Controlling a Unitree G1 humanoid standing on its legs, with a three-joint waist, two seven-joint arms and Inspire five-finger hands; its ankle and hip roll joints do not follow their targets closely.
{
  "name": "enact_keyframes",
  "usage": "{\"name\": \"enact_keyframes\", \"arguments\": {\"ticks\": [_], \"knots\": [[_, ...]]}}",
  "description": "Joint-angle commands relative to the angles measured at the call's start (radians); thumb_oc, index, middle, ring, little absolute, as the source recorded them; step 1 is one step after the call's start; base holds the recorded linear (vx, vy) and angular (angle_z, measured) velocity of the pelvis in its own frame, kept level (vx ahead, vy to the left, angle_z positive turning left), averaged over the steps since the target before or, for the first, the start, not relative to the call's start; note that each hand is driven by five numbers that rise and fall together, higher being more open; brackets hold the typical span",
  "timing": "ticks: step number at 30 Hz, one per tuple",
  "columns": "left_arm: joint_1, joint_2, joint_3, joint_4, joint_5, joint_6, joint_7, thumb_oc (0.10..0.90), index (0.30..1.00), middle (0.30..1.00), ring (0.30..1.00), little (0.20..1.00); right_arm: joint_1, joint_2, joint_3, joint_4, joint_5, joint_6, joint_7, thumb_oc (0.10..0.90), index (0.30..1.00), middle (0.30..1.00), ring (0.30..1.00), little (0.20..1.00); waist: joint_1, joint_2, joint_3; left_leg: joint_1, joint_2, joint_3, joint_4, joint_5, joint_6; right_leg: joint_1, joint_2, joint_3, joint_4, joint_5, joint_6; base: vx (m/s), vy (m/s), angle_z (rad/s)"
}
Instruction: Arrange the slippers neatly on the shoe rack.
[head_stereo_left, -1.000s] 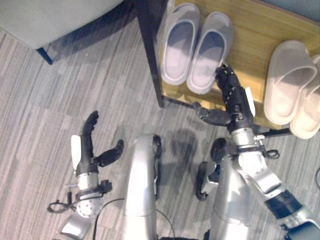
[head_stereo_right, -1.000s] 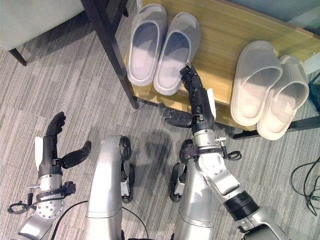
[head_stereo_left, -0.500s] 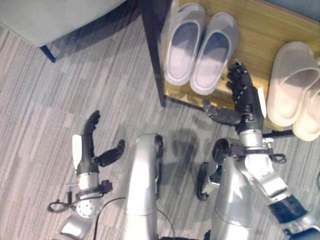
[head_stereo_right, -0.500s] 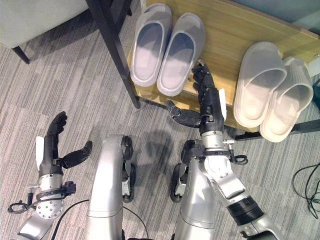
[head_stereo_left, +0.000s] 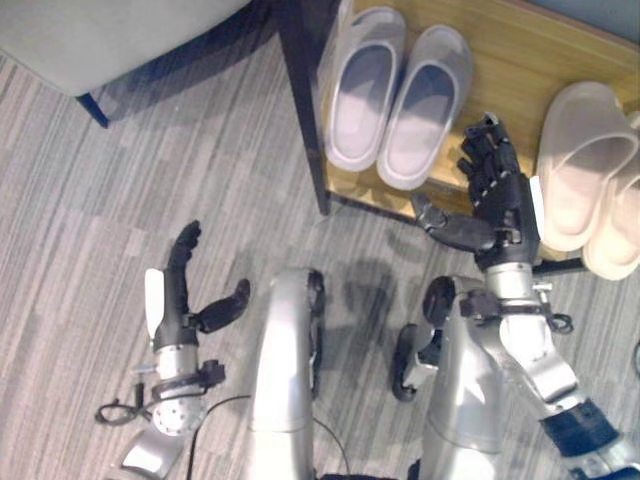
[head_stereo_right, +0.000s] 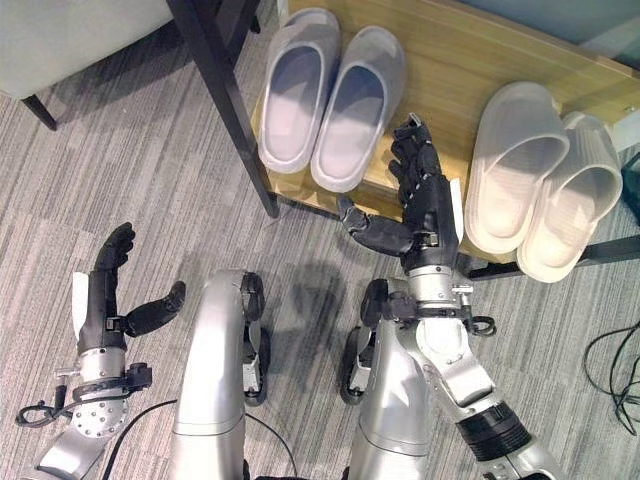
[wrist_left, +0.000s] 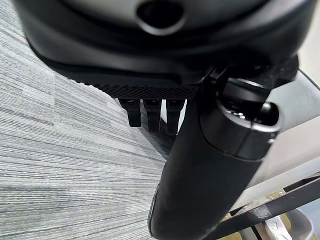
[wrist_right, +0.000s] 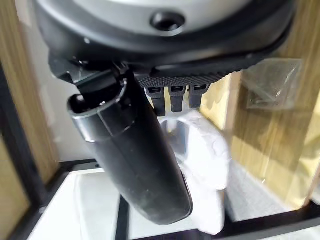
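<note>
Grey striped carpet (head_stereo_left: 120, 230) covers the floor. At far left stands a pale grey seat (head_stereo_left: 110, 35) on a dark leg (head_stereo_left: 92, 108). A black cable (head_stereo_right: 612, 372) loops at the near right.

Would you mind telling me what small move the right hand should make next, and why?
Probably shift the right hand toward the beige slippers and nudge them square. Its fingers are open above the shoe rack between the pairs; the grey slippers sit side by side, while the beige pair overlaps and overhangs the front edge.
</note>
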Motion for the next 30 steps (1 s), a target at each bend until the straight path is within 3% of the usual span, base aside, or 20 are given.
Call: {"name": "enact_keyframes", "arguments": {"ticks": [1,9,10,13,15,17,18,20,22,29,30], "knots": [[-0.056,0.015,0.038,-0.092,0.061,-0.098,0.03,0.8,0.9,0.9,0.9,0.9,-0.056,-0.017,-0.104,-0.183,-0.125,-0.143,0.004,0.8,0.9,0.9,0.9,0.9,0.015,-0.031,-0.032,-0.022,-0.072,-0.102,-0.069,0.055,-0.028,-0.003,-0.003,0.037,-0.074,0.055,-0.062,-0.02,-0.088,0.0],[-0.145,0.019,0.039,-0.086,0.097,-0.129,0.005,0.8,0.9,0.9,0.9,0.9,-0.04,-0.024,-0.112,-0.201,-0.209,-0.119,0.025,0.8,0.9,0.9,0.9,0.9,-0.002,-0.047,-0.032,-0.022,-0.075,-0.075,-0.225,0.115,-0.041,-0.003,0.007,0.026,-0.239,0.125,-0.062,-0.07,-0.05,-0.03],[-0.222,0.014,0.031,-0.072,0.102,-0.134,-0.024,0.8,0.9,0.9,0.9,0.9,-0.059,-0.009,-0.107,-0.181,-0.216,-0.11,0.048,0.8,0.9,0.9,0.9,0.9,0.0,-0.058,-0.032,-0.022,-0.082,-0.075,-0.333,0.162,-0.041,-0.003,0.023,0.015,-0.34,0.171,-0.053,-0.13,-0.035,-0.15],[-0.268,0.009,0.036,-0.077,0.118,-0.139,-0.036,0.8,0.9,0.9,0.9,0.9,-0.072,0.001,-0.11,-0.159,-0.227,-0.1,0.064,0.8,0.9,0.9,0.9,0.9,0.002,-0.057,-0.032,-0.022,-0.083,-0.081,-0.394,0.198,-0.04,0.003,0.022,0.002,-0.4,0.194,-0.049,-0.1,-0.009,-0.14],[-0.299,-0.002,0.028,-0.079,0.132,-0.149,-0.059,0.8,0.9,0.9,0.9,0.9,-0.061,0.031,-0.094,-0.129,-0.117,-0.126,0.134,0.8,0.9,0.9,0.9,0.9,-0.002,-0.042,-0.066,-0.022,-0.06,-0.1,-0.479,0.254,-0.039,0.024,0.009,-0.039,-0.499,0.217,-0.04,-0.08,0.026,-0.09],[-0.293,-0.001,0.023,-0.082,0.135,-0.15,-0.072,0.8,0.9,0.9,0.9,0.9,-0.044,0.045,-0.09,-0.117,-0.053,-0.13,0.171,0.8,0.9,0.9,0.9,0.9,-0.002,-0.036,-0.105,-0.021,-0.046,-0.11,-0.527,0.274,-0.037,0.033,0.004,-0.051,-0.557,0.234,-0.034,-0.01,0.025,-0.01],[-0.274,-0.003,0.003,-0.076,0.127,-0.157,-0.096,0.8,0.9,0.9,0.9,0.9,-0.015,0.053,-0.077,-0.082,-0.003,-0.125,0.215,0.8,0.9,0.9,0.9,0.9,-0.003,-0.046,-0.137,0.04,-0.021,-0.113,-0.613,0.291,-0.035,0.095,-0.004,-0.074,-0.659,0.264,-0.02,-0.04,0.017,0.02],[-0.26,-0.003,-0.003,-0.071,0.115,-0.16,-0.113,0.8,0.9,0.9,0.9,0.9,0.001,0.057,-0.074,-0.077,0.008,-0.121,0.235,0.8,0.9,0.9,0.9,0.9,0.0,-0.048,-0.148,0.086,-0.013,-0.118,-0.663,0.302,-0.036,0.141,0.002,-0.084,-0.72,0.278,-0.014,-0.04,0.015,0.0],[-0.218,-0.013,-0.023,-0.062,0.086,-0.163,-0.164,0.8,0.9,0.9,0.9,0.9,0.085,0.07,-0.077,0.014,-0.024,-0.082,0.251,0.8,0.9,0.9,0.9,0.9,-0.009,-0.069,-0.179,0.244,0.012,-0.109,-0.852,0.339,-0.036,0.285,-0.002,-0.118,-0.913,0.325,0.008,0.0,0.0,0.0],[-0.198,-0.041,-0.085,-0.022,0.053,-0.148,-0.25,0.8,0.9,0.9,0.9,0.9,0.157,0.143,-0.068,0.248,-0.101,-0.027,0.225,0.8,0.9,0.9,0.9,0.9,-0.031,-0.096,-0.215,0.498,0.019,-0.089,-1.12,0.398,-0.045,0.529,-0.017,-0.141,-1.172,0.376,0.026,0.03,0.008,0.08],[-0.18,-0.046,-0.108,-0.013,0.043,-0.142,-0.286,0.8,0.9,0.9,0.9,0.9,0.185,0.163,-0.062,0.325,-0.123,-0.008,0.232,0.8,0.9,0.9,0.9,0.9,-0.033,-0.1,-0.226,0.6,0.016,-0.082,-1.221,0.418,-0.045,0.618,-0.018,-0.148,-1.256,0.399,0.038,0.06,0.015,0.12]]}}
